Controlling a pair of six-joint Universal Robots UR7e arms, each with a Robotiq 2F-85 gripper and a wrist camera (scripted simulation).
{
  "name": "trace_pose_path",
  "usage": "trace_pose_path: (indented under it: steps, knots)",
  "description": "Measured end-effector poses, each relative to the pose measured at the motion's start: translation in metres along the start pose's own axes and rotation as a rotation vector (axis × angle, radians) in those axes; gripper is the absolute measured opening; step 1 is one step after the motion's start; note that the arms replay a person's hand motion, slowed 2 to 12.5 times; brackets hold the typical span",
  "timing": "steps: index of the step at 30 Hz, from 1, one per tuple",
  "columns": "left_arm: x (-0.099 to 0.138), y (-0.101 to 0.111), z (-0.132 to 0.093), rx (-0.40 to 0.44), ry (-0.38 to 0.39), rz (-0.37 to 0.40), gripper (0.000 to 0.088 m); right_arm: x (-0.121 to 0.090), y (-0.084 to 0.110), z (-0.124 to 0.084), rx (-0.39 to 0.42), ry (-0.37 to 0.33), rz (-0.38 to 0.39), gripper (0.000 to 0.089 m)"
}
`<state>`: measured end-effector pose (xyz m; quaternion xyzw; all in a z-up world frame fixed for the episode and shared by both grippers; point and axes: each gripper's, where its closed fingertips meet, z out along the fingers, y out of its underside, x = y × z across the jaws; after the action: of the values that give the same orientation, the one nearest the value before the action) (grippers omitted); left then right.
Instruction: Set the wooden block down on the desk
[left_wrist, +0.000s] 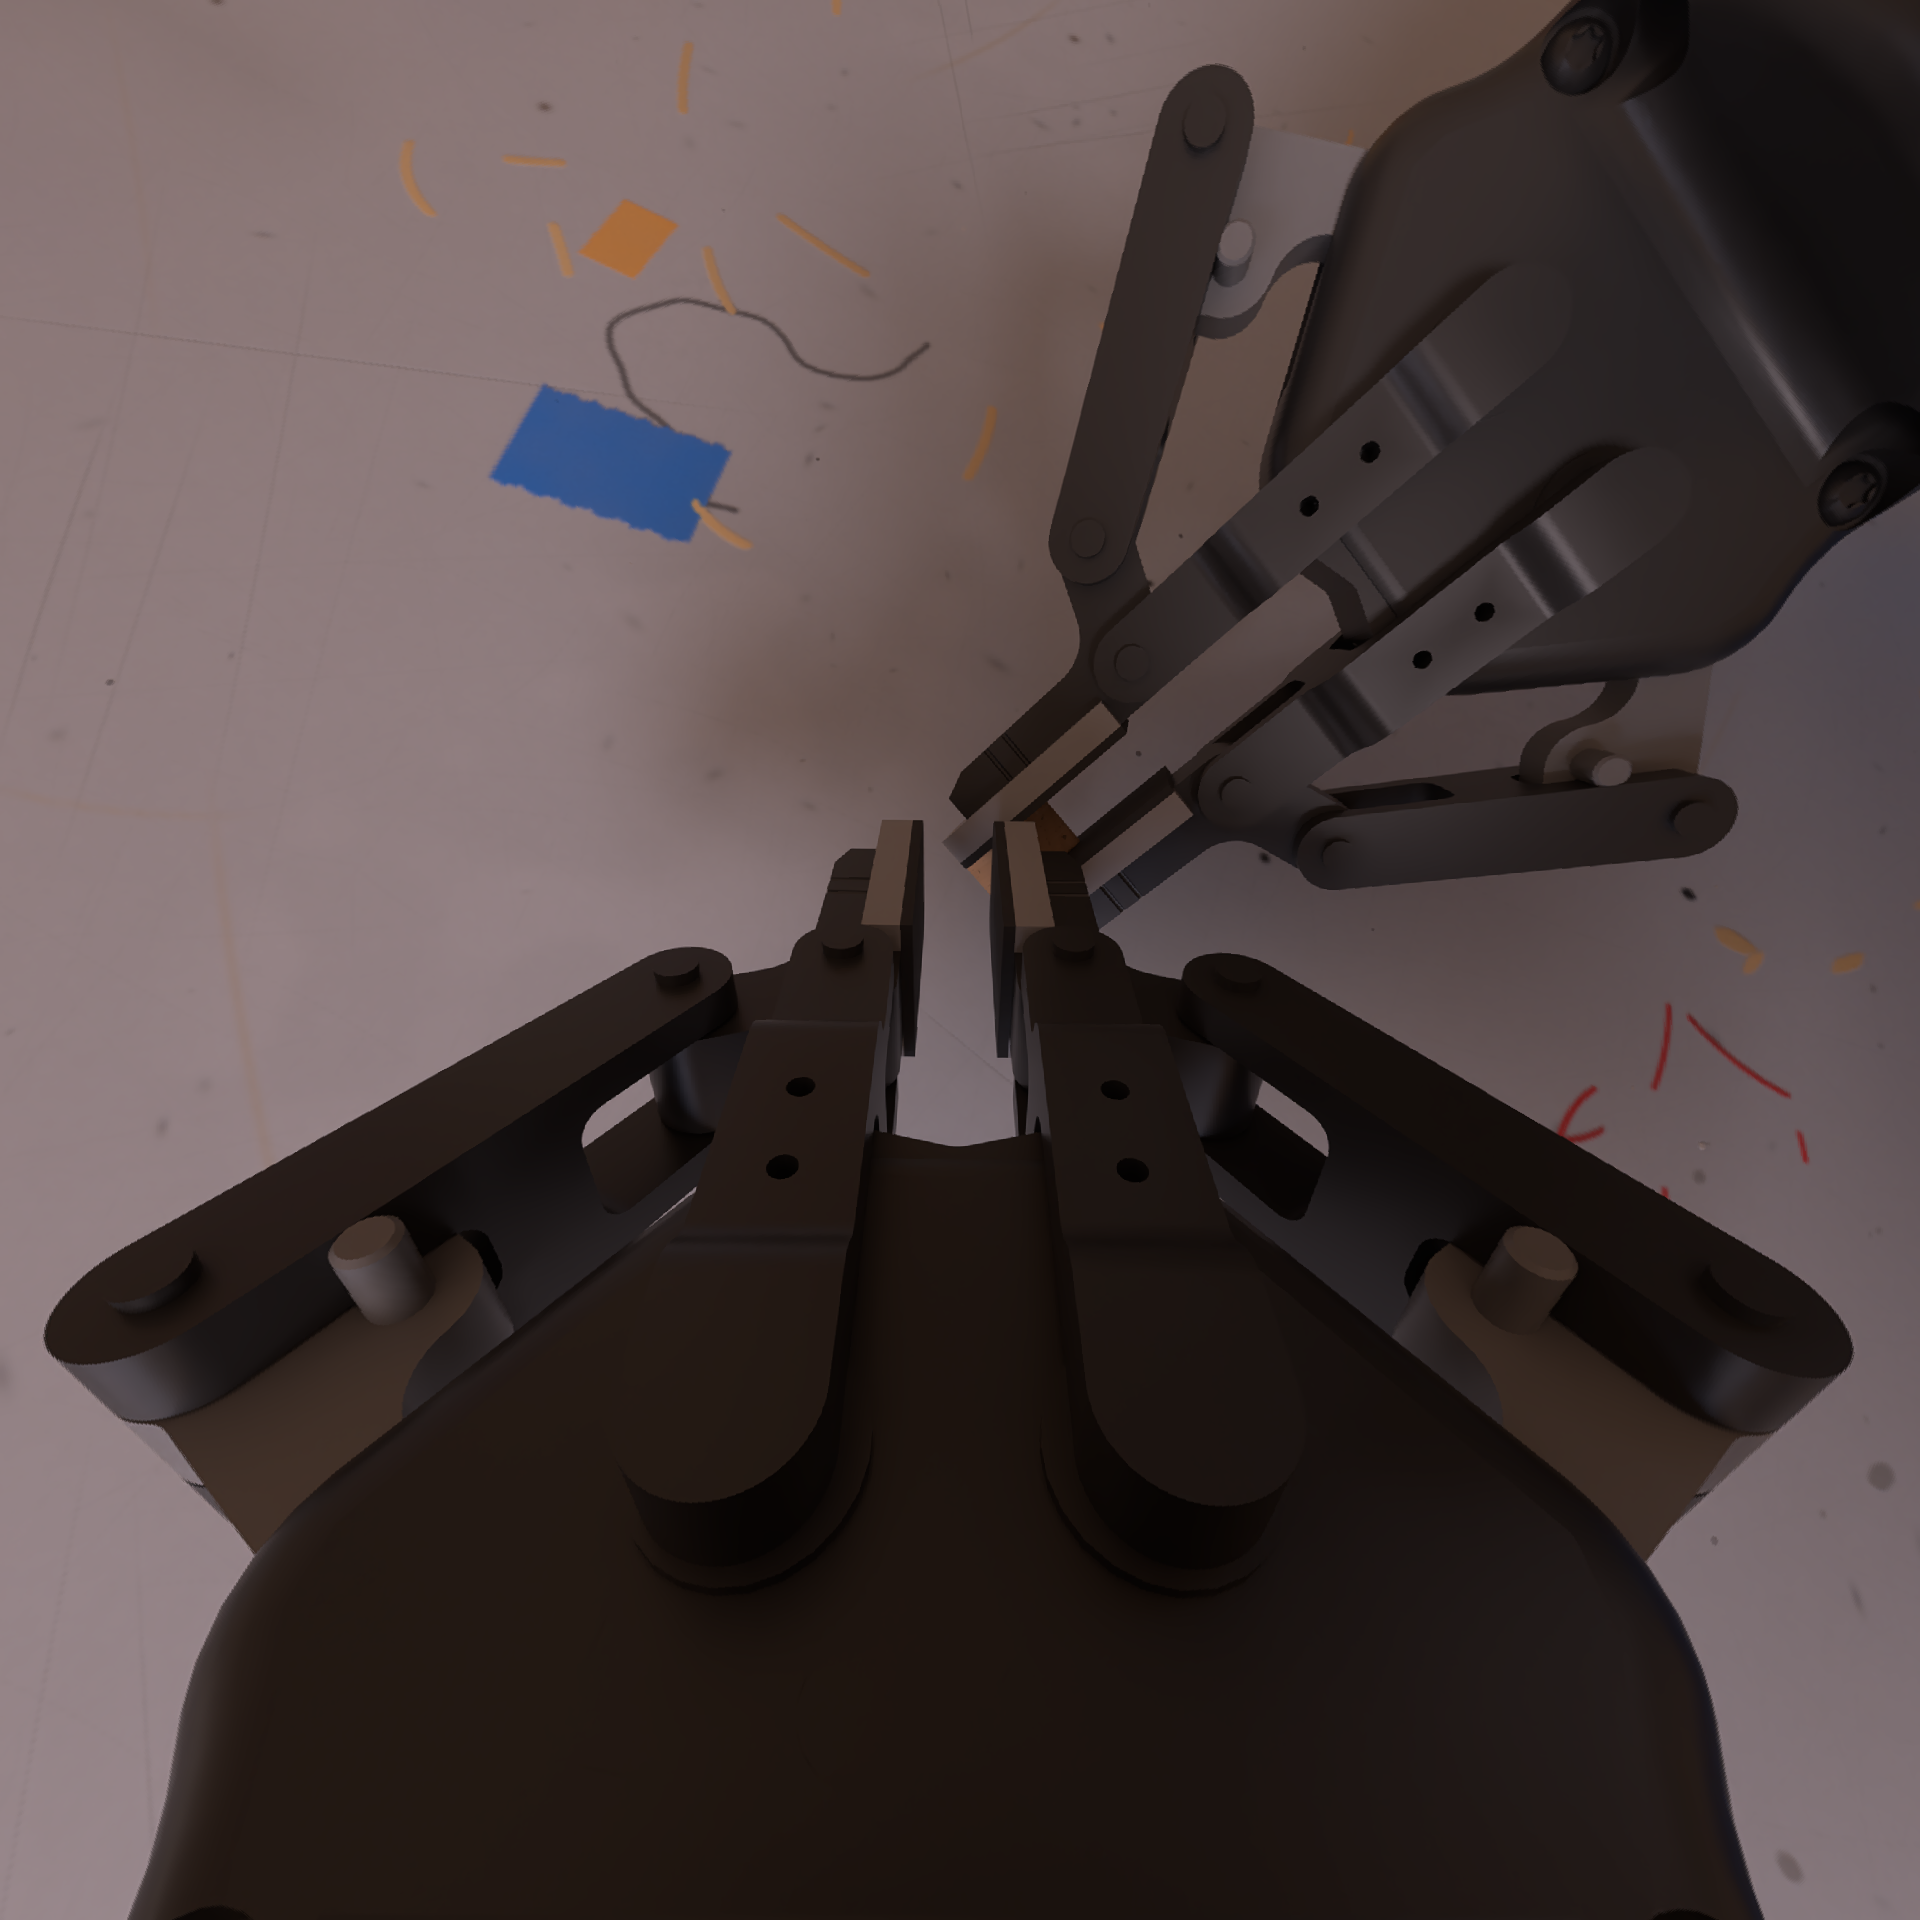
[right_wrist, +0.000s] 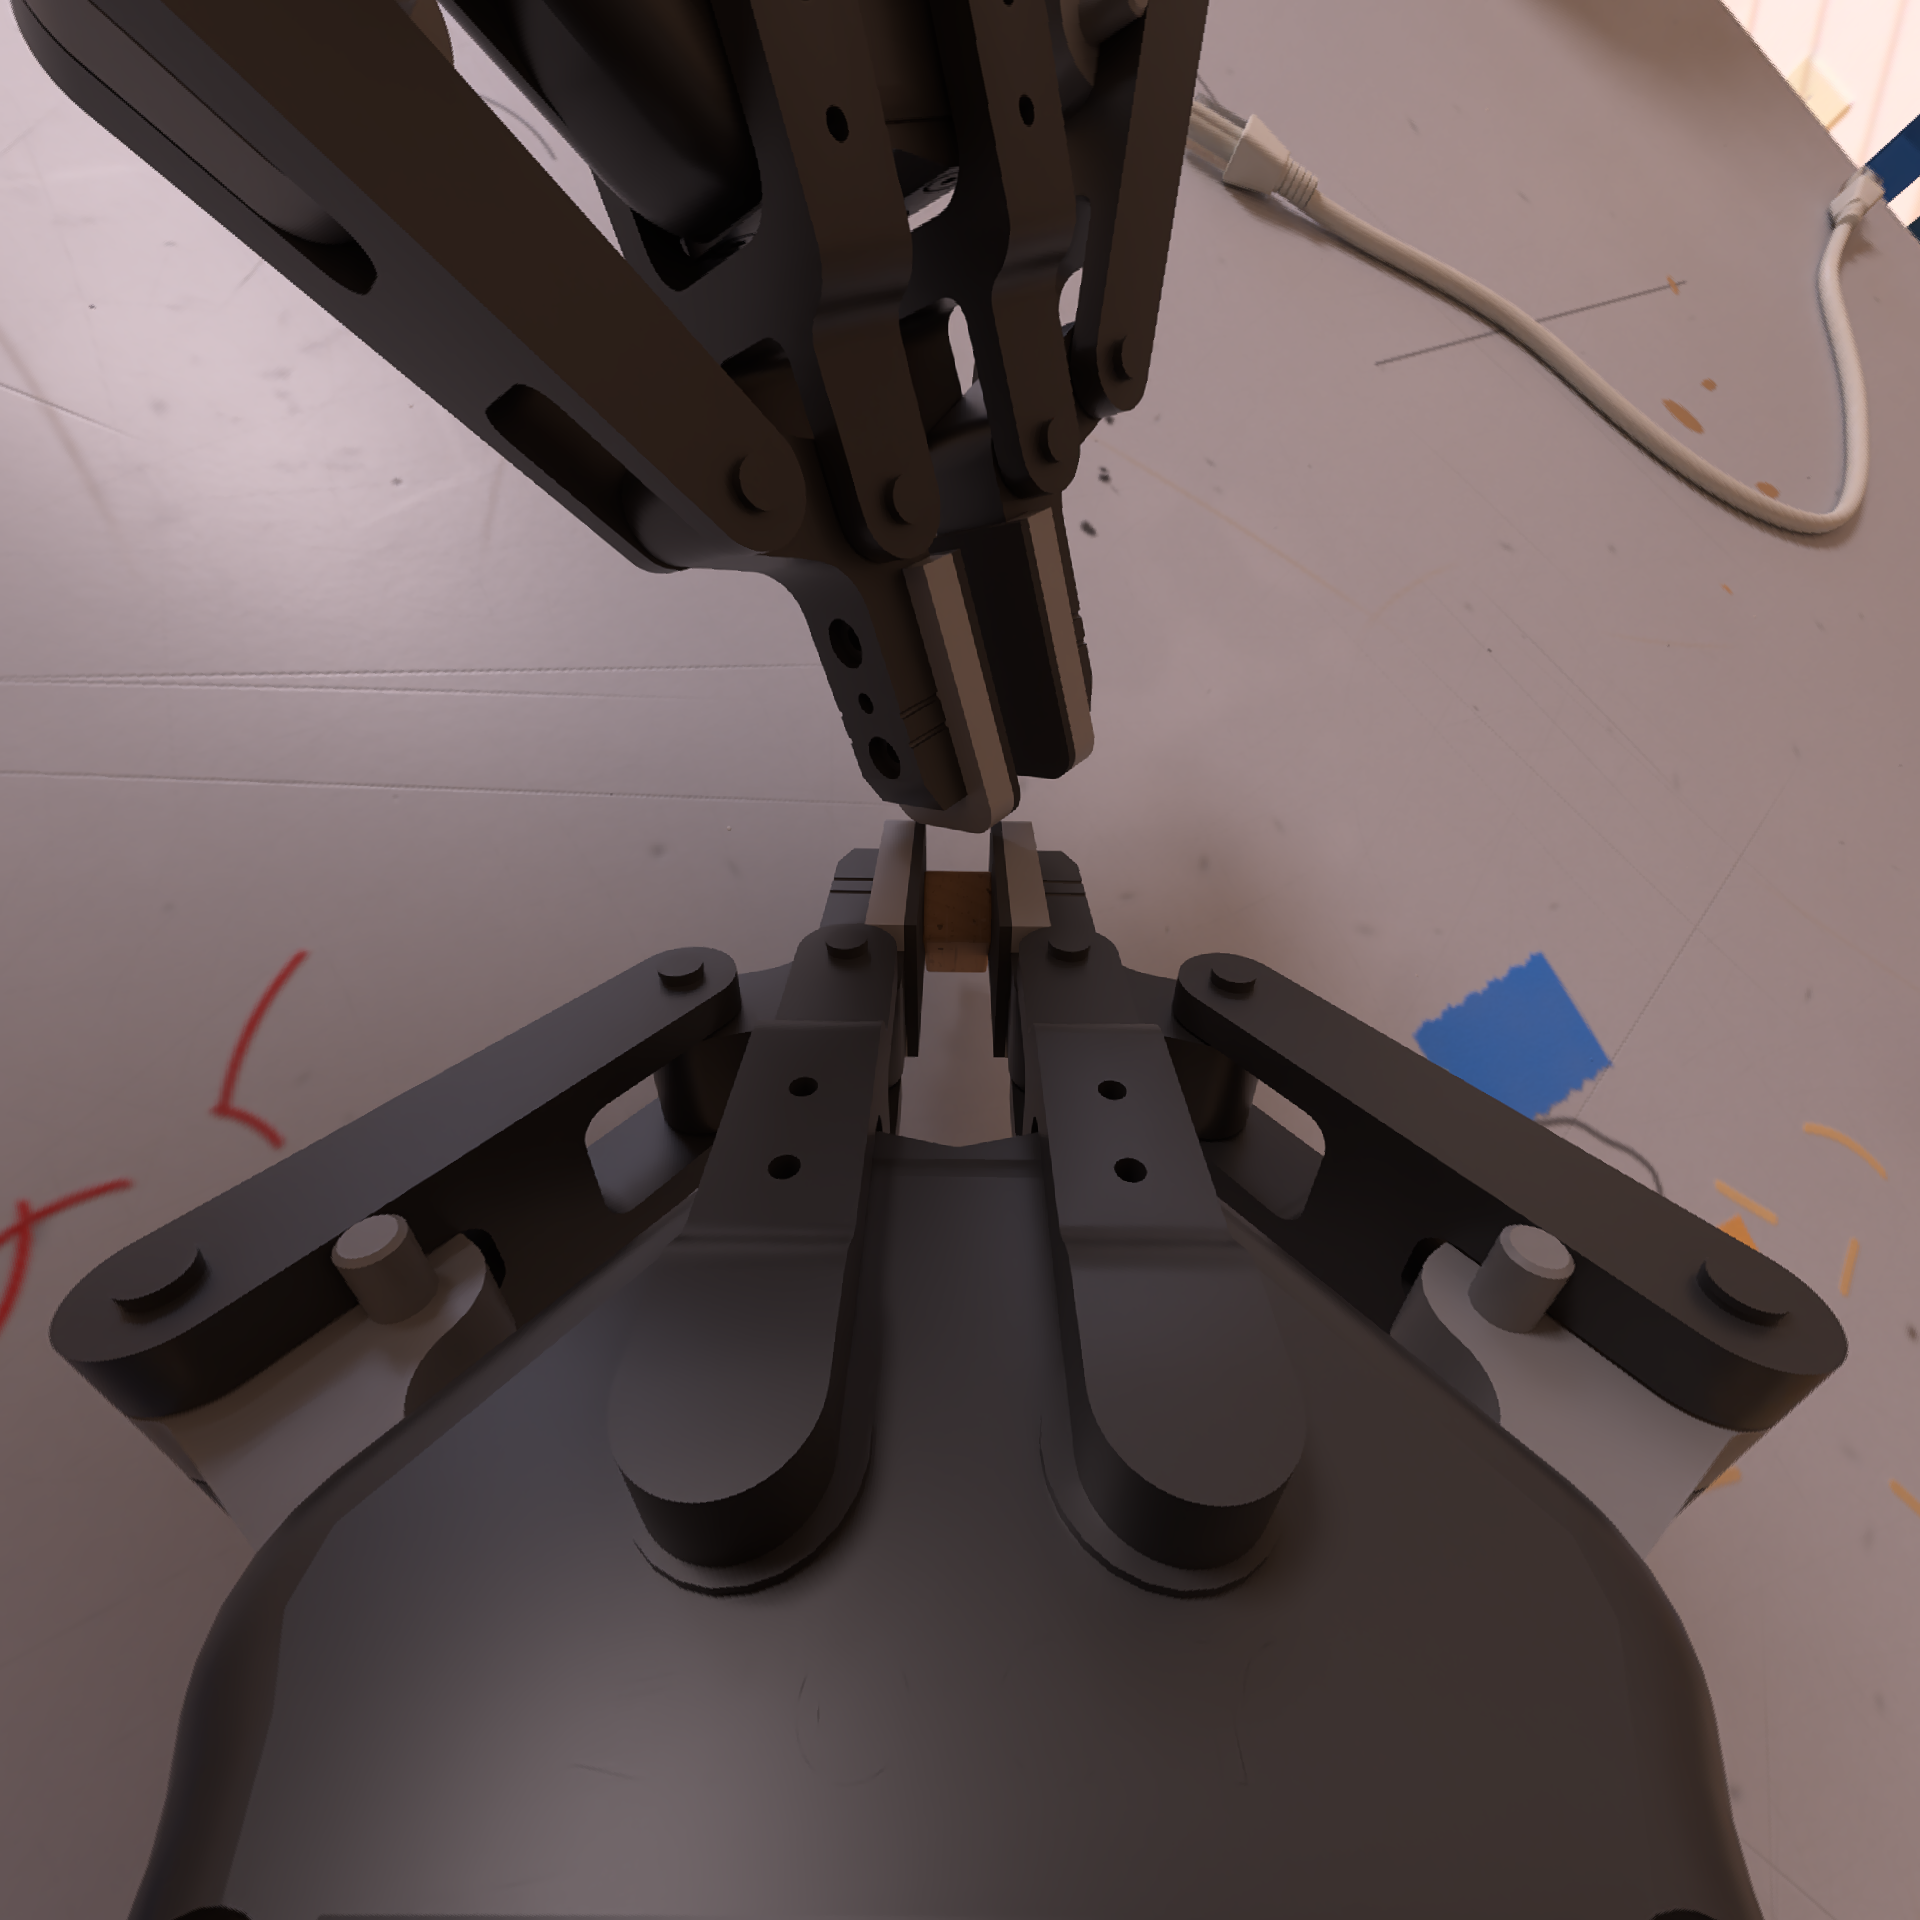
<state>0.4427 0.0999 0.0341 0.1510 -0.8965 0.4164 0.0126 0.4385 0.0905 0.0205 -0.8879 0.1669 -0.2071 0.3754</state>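
The small wooden block (right_wrist: 956, 925) sits clamped between the pads of my right gripper (right_wrist: 956, 862), above the grey desk (right_wrist: 416, 727). In the left wrist view only an orange sliver of the block (left_wrist: 1058, 829) shows between the right gripper (left_wrist: 1039, 831) fingers, which reach in from the upper right. My left gripper (left_wrist: 956, 873) points at the right gripper's tips, almost touching them. Its jaws stand a narrow gap apart with nothing between them. It comes down from above in the right wrist view (right_wrist: 987, 800). How high the block is above the desk cannot be told.
A blue tape patch (left_wrist: 613, 462) with a dark thread (left_wrist: 748, 332), orange flecks (left_wrist: 629, 239) and red scribbles (left_wrist: 1714, 1060) mark the desk (left_wrist: 416, 727). A white power cable (right_wrist: 1558, 343) lies at the far right, near the desk's edge (right_wrist: 1808, 94).
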Motion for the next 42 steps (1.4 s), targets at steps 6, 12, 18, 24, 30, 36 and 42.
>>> trace_pose_path:
  steps: [6, 12, 18, 24, 30, 36, 42]
  knots:
    - [0.002, 0.003, 0.003, -0.021, 0.001, 0.01, 0.0091, -0.002, 0.004, 0.002, -0.021, -0.008, -0.006, 0.0108]
    - [0.003, 0.004, 0.004, -0.026, 0.003, 0.016, 0.0069, -0.002, 0.005, 0.002, -0.032, -0.012, -0.012, 0.0108]
    - [0.004, 0.006, 0.006, -0.041, -0.003, 0.029, 0.0048, -0.003, 0.007, 0.002, -0.047, -0.024, -0.023, 0.0109]
    - [0.007, 0.007, 0.007, -0.046, -0.003, 0.045, 0.003, -0.002, 0.009, 0.001, -0.053, -0.038, -0.015, 0.0181]
    - [0.006, 0.006, 0.007, -0.044, -0.002, 0.044, 0.0029, -0.003, 0.003, -0.002, -0.026, -0.062, 0.006, 0.0199]
    - [0.006, 0.005, 0.006, -0.037, 0.0, 0.044, 0.0029, -0.002, -0.002, -0.008, 0.003, -0.074, 0.017, 0.0211]
    - [0.006, 0.005, 0.003, -0.016, 0.012, 0.031, 0.0038, 0.004, -0.012, -0.02, 0.064, -0.075, 0.04, 0.0219]
